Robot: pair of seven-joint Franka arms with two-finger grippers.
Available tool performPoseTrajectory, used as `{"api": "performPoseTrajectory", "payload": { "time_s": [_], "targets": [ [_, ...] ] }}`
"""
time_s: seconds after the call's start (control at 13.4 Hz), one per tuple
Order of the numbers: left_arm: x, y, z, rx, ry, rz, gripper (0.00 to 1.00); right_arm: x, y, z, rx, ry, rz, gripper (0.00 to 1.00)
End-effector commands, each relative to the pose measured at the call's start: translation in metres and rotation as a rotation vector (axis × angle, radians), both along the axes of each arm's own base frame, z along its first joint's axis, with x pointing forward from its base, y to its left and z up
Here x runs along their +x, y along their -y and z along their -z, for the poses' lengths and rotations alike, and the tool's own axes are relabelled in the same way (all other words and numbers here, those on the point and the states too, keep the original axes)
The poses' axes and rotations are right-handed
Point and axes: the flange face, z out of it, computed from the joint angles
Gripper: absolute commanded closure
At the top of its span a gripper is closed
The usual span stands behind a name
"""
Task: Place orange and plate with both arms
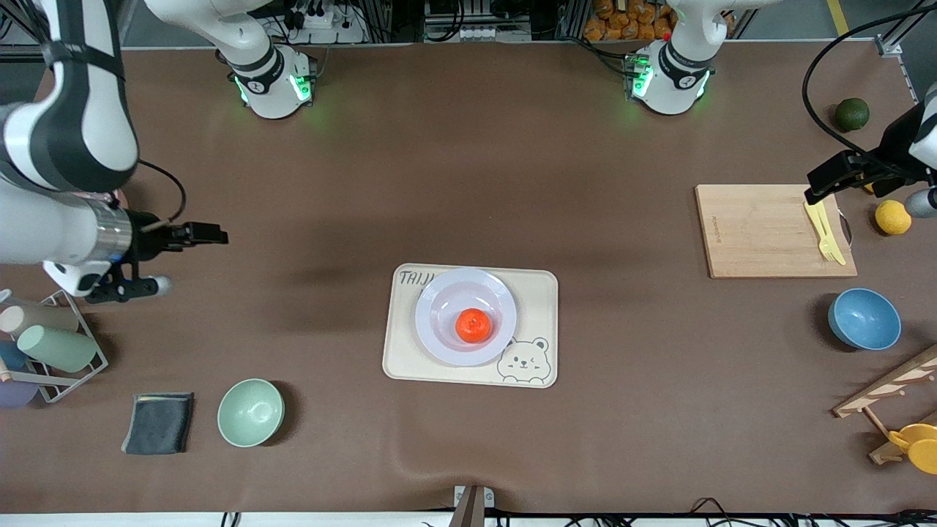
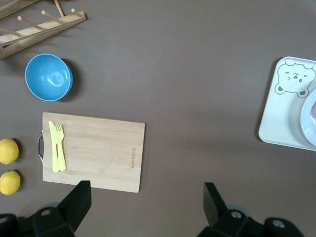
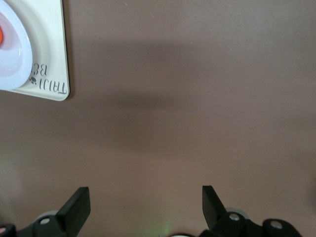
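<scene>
Plainly, both sets of fingers are spread wide and hold nothing. The left gripper [image 2: 143, 202] shows its two dark fingertips [image 2: 76, 200] apart over bare table beside the cutting board [image 1: 776, 230]; the right gripper [image 3: 143, 205] hangs just as open over bare brown table toward the right arm's end. In the front view the left gripper [image 1: 831, 179] sits at about 2 o'clock from the tray and the right gripper [image 1: 201, 234] at about 10 o'clock, each well apart from it, the left arm nearly still and the right arm still moving.

The orange [image 1: 473, 326] lies in the well of the plate [image 1: 439, 293], and the plate rests on the cream bear-printed tray [image 1: 534, 289] at the table's middle. Fruit in dish, dish on tray: I judge the placing done, and the spread fingers fit a release already made.

Around the tray, a green bowl [image 1: 250, 412] and a grey cloth [image 1: 158, 422] lie at about 8 o'clock, nearer the front camera. A wire rack of cups [image 1: 51, 344] stands at 9 o'clock near the right arm. At 3 o'clock is a blue bowl [image 1: 864, 319]; past 2 o'clock the cutting board carries a yellow fork and knife [image 1: 826, 230], with a lemon [image 1: 892, 217] and a dark green fruit [image 1: 852, 114] close by. A wooden rack [image 1: 889, 388] sits at 4 o'clock. The cutting board lies between the left gripper and the tray.
</scene>
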Motion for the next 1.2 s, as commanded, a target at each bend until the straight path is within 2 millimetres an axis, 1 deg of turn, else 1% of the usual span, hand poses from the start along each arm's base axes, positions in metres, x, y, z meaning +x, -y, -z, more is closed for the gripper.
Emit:
{"api": "performPoseTrajectory", "payload": {
  "time_s": [0.0, 0.15, 0.22, 0.37, 0.45, 0.6, 0.67, 0.75, 0.82, 0.9, 1.05, 1.12],
  "targets": [
    [-0.008, 0.002, -0.006, -0.008, -0.002, 0.024, 0.00, -0.006, 0.011, -0.046, -0.059, 0.000, -0.001, 0.00],
    [-0.011, 0.002, -0.009, -0.008, 0.005, 0.024, 0.00, -0.015, 0.015, -0.082, -0.091, 0.000, -0.012, 0.00],
    [-0.011, 0.004, -0.008, -0.006, 0.004, 0.027, 0.00, -0.021, 0.019, -0.096, -0.097, 0.008, -0.012, 0.00],
    [-0.010, 0.003, -0.007, -0.005, 0.002, 0.025, 0.00, -0.029, 0.026, -0.120, -0.120, 0.051, -0.019, 0.00],
    [-0.010, 0.002, -0.007, -0.008, 0.002, 0.024, 0.00, -0.030, 0.026, -0.131, -0.127, 0.069, -0.021, 0.00],
    [-0.010, 0.001, -0.006, -0.008, -0.001, 0.022, 0.00, -0.031, 0.031, -0.146, -0.149, 0.095, -0.015, 0.00],
    [-0.010, 0.001, -0.006, -0.008, -0.001, 0.022, 0.00, -0.030, 0.040, -0.150, -0.155, 0.104, -0.001, 0.00],
    [-0.010, 0.001, -0.006, -0.008, -0.001, 0.024, 0.00, -0.031, 0.044, -0.150, -0.144, 0.100, 0.002, 0.00],
    [-0.009, 0.001, -0.005, -0.008, -0.002, 0.024, 0.00, -0.034, 0.043, -0.155, -0.166, 0.106, -0.005, 0.00],
    [-0.009, 0.001, -0.004, -0.008, -0.004, 0.024, 0.00, -0.038, 0.042, -0.163, -0.202, 0.117, 0.008, 0.00],
    [-0.009, 0.001, -0.004, -0.008, -0.004, 0.024, 0.00, -0.054, 0.038, -0.188, -0.209, 0.153, 0.069, 0.00],
    [-0.008, 0.001, -0.003, -0.008, -0.005, 0.024, 0.00, -0.060, 0.041, -0.197, -0.207, 0.170, 0.068, 0.00]
  ]
}}
